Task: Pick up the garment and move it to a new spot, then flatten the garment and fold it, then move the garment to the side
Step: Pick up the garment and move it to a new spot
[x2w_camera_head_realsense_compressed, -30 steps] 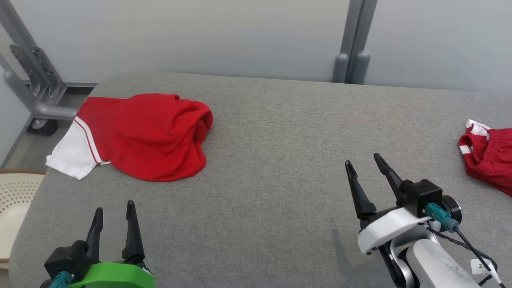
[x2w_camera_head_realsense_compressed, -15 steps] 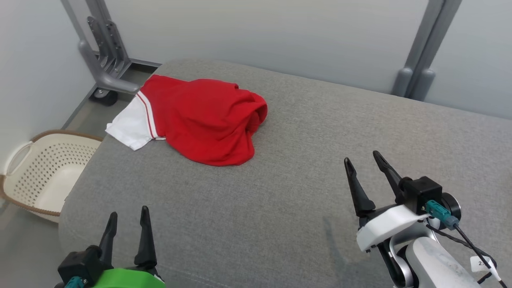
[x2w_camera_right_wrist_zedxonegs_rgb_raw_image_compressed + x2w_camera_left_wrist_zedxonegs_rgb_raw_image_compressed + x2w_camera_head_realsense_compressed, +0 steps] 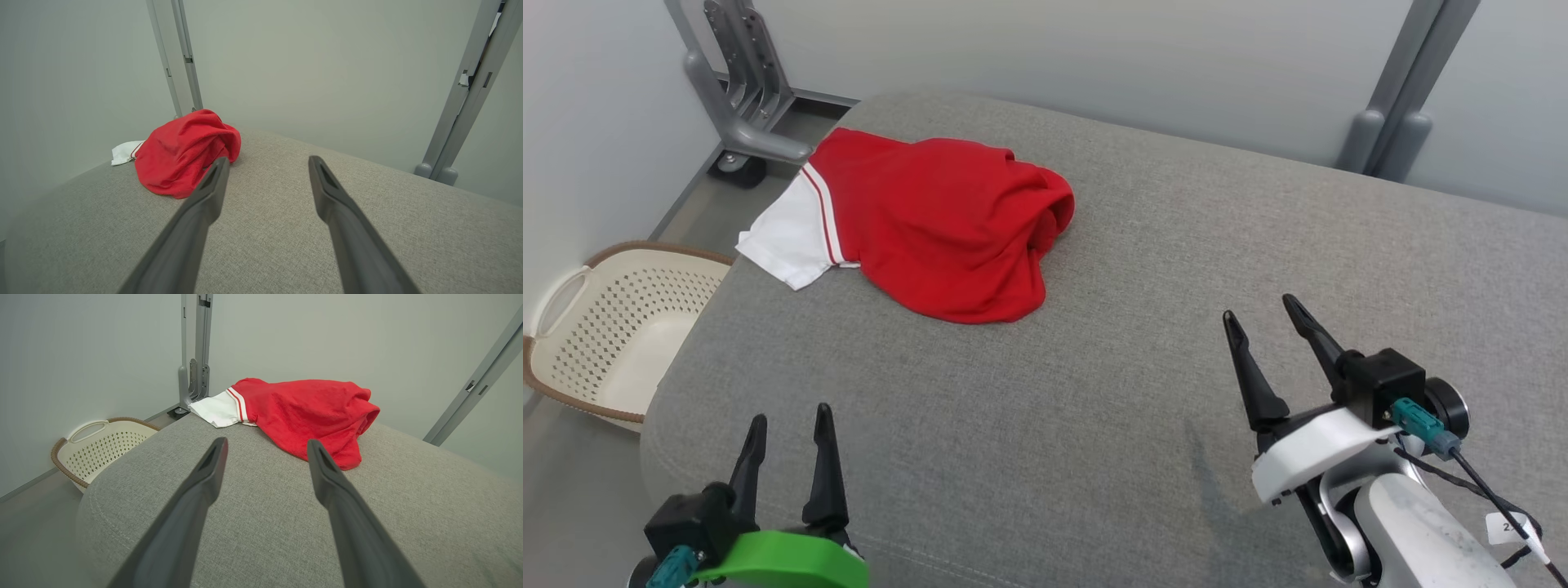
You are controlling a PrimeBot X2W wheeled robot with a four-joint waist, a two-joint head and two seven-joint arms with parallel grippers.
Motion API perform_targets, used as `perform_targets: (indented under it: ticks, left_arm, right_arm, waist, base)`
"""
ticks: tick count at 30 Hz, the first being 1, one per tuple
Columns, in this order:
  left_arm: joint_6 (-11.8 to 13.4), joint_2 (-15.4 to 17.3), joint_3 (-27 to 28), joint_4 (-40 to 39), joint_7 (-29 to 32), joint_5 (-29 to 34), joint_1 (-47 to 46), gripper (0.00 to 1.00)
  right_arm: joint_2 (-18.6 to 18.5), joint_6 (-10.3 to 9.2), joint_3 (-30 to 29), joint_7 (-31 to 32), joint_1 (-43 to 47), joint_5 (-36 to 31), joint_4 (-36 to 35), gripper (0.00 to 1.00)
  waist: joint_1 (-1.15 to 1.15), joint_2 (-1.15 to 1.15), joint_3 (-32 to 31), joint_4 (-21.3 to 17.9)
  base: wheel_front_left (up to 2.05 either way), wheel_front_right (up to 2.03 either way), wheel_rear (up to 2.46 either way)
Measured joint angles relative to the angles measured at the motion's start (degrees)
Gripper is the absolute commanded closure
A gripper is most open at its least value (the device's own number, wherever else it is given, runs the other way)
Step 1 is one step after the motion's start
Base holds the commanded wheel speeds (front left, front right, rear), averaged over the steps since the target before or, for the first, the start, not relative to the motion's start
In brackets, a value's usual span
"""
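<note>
The garment (image 3: 939,224) is red with a white sleeve edged in red stripes. It lies crumpled at the far left of the grey padded surface (image 3: 1143,343). Its white sleeve reaches the surface's left edge. My left gripper (image 3: 791,425) hovers open near the front left edge, well short of the garment (image 3: 302,412), with nothing between its fingers. My right gripper (image 3: 1259,315) stands open over the right middle of the surface, also empty. In the right wrist view, the garment (image 3: 184,153) lies ahead and to the left of my right gripper (image 3: 267,161).
A cream perforated laundry basket (image 3: 613,322) with a brown rim stands on the floor left of the surface. A grey wheeled metal frame (image 3: 737,106) stands behind the garment. Another grey post (image 3: 1401,106) rises at the back right against the pale wall.
The head camera has turned left, bringing the basket into view and taking a second red garment at the right out of the frame. Both grippers stay open and have shifted and turned slightly.
</note>
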Motion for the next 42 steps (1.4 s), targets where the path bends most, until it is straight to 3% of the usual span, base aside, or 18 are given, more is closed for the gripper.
perform_targets:
  ticks: [10,22,30,42]
  left_arm:
    - [-0.5,1.2,-1.2,0.6,3.3,1.7,-13.6,0.0]
    - [-0.6,1.8,1.0,9.3,9.6,1.4,-29.7,0.0]
    - [-0.6,1.6,-0.2,15.1,12.1,1.3,-34.7,0.0]
    - [-1.5,2.2,-0.9,23.5,10.8,3.9,-41.7,0.0]
  right_arm:
    - [-1.8,-0.38,-1.4,1.5,-3.5,-2.2,-3.6,0.0]
    - [-3.2,-0.42,-2.8,3.4,-6.8,-4.6,-8.9,0.0]
    - [-4.3,-0.44,-3.9,4.3,-7.3,-4.7,-11.4,0.0]
    - [-4.3,-0.52,-6.4,3.6,-9.8,-5.0,-12.6,0.0]
  waist:
    - [0.0,0.0,4.8,-3.3]
    - [0.0,0.0,11.8,-10.1]
    - [0.0,0.0,17.6,-14.9]
    - [0.0,0.0,26.1,-19.7]
  base:
    - [0.0,0.0,0.0]
    - [0.0,0.0,0.0]
    - [0.0,0.0,0.0]
    - [0.0,0.0,0.0]
